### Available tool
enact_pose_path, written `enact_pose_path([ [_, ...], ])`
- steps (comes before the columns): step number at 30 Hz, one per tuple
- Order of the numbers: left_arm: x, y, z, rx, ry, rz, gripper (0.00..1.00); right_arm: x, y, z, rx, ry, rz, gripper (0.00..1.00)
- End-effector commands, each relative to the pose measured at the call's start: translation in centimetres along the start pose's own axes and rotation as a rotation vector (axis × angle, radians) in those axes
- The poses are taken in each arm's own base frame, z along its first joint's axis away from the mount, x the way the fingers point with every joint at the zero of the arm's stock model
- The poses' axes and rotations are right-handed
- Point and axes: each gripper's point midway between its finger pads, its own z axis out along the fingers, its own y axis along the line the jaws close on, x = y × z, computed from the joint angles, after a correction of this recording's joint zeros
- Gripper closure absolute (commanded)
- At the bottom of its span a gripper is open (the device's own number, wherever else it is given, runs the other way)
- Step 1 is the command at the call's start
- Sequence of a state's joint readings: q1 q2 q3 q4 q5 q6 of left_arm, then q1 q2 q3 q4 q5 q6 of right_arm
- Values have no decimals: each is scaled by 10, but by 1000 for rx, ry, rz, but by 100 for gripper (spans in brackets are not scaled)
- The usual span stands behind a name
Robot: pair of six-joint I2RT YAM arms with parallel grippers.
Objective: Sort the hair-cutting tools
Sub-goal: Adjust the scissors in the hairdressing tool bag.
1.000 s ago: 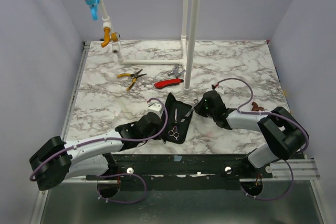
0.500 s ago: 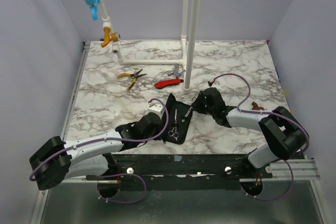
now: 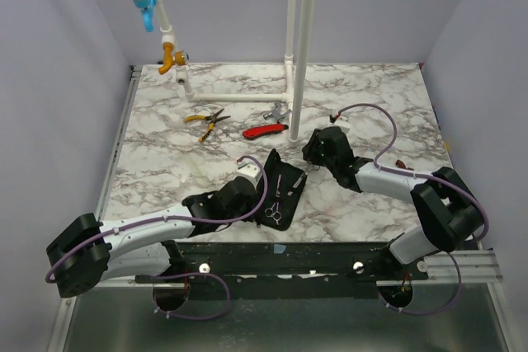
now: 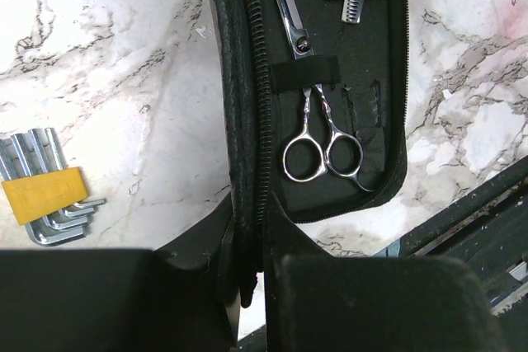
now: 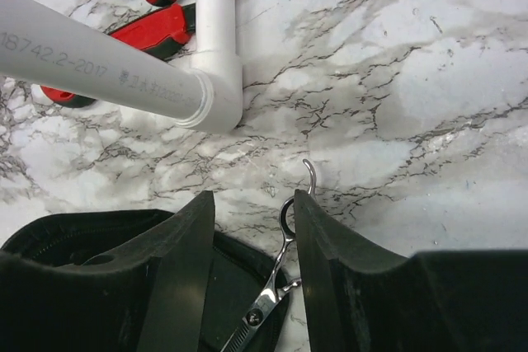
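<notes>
Left fingers [image 4: 363,302] pinch the black case [image 4: 375,80] by its edge, silver scissors [image 4: 322,142] strapped just beyond. Right fingers [image 5: 177,286], spread wider than before, straddle strapped-in thinning scissors [image 5: 266,303]; white pipe [image 5: 214,39] ahead, open worktop [image 5: 412,121] right.

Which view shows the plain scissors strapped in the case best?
Left wrist: the scissors lie close and sharp, strapped in the case, both rings plain. Top external shows them tiny. Right wrist shows only a toothed pair at the case's edge, not these.
</notes>
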State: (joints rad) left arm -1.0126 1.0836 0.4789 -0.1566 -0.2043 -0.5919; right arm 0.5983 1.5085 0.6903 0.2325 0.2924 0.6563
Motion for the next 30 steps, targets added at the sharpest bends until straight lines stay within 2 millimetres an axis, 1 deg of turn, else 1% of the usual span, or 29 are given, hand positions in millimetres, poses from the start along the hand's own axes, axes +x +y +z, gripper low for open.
enact_pose_path([
  [1,-13,-16,-4,54,-18,29,92,6,-9,8,37,37,-66,53],
  [6,-17,-18,-4,59,-22,38,93,22,-10,6,18,95,-76,54],
  [9,-18,-20,-4,64,-22,41,93,31,-8,4,-17,129,-88,54],
  [12,-20,-22,-4,70,-26,50,95,44,-5,4,-45,177,-94,55],
  [15,-22,-23,-4,72,-27,59,95,56,-8,2,-50,216,-89,55],
  [18,-22,-24,-3,73,-27,66,95,62,-13,-3,-48,229,-86,55],
  [22,-24,-26,0,82,-32,80,96,63,-16,-12,-58,228,-86,55],
  [28,-33,-36,3,130,-65,123,96,78,-20,-26,-83,261,-76,55],
  [30,-36,-42,3,155,-75,143,95,78,-20,-29,-97,250,-69,55],
])
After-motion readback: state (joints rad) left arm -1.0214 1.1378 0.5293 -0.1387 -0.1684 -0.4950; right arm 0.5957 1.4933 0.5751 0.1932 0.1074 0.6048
